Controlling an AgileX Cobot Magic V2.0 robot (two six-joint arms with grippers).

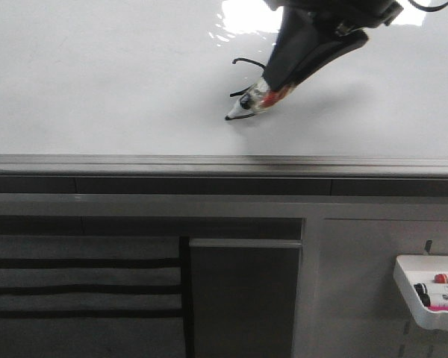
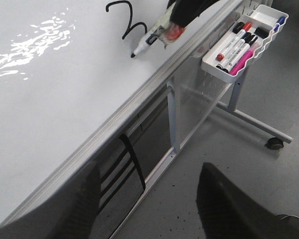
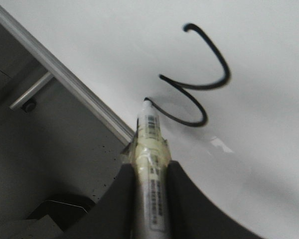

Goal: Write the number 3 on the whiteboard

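My right gripper [image 3: 149,172] is clenched on the marker [image 3: 148,130], tip at the end of the number 3 [image 3: 199,82], drawn on the whiteboard [image 1: 97,82] near its rim. Looks like the last stroke; next I'd lift straight off. Left gripper [image 2: 149,199] hangs released off the board.

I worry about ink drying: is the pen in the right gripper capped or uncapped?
Uncapped: the pen shows its bare black tip at the end of the 3 on the whiteboard.
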